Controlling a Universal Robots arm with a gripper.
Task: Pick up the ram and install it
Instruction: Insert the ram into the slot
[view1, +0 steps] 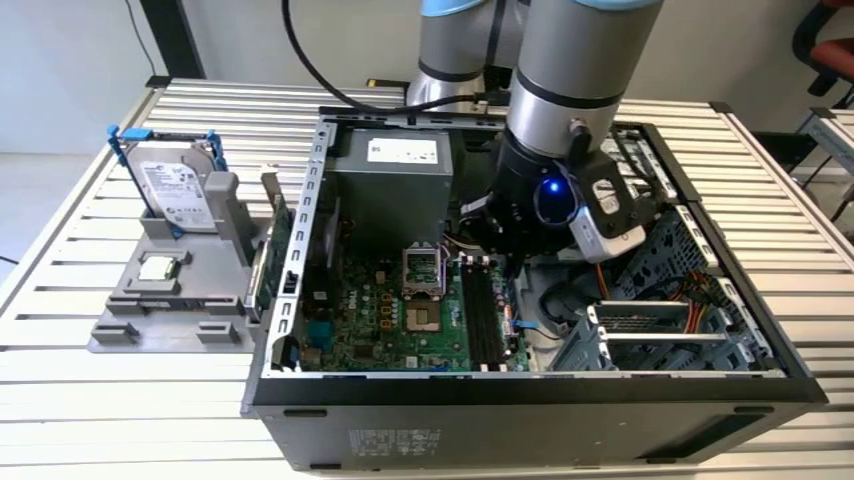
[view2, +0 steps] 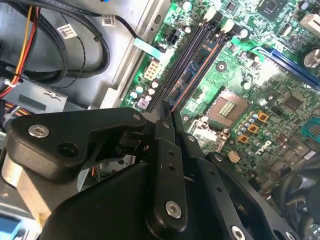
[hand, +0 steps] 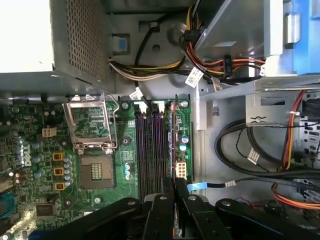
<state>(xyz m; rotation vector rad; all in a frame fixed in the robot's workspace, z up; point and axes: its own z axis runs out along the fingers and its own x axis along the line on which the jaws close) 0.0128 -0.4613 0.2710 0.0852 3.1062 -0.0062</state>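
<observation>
The ram (hand: 173, 145) is a thin dark stick seen edge-on, held above the memory slots of the motherboard (view1: 387, 320). In the second wrist view the ram (view2: 197, 65) runs away from the fingers above the empty black slots (hand: 150, 145). My gripper (hand: 175, 192) is shut on the stick's near end, its black fingers pressed together around it. In the exterior view the gripper (view1: 511, 262) reaches down inside the open computer case (view1: 534, 385), just to the exterior view's right of the processor socket (view1: 422, 270).
A grey holder (view1: 174, 320) at the exterior view's left carries a hard drive (view1: 174, 185) with blue rails and a square silver chip (view1: 159, 267). A thin green board (view1: 264, 260) stands on edge beside the case wall. Cables (hand: 250, 145) and a drive cage (view1: 667, 330) crowd the slots' far side.
</observation>
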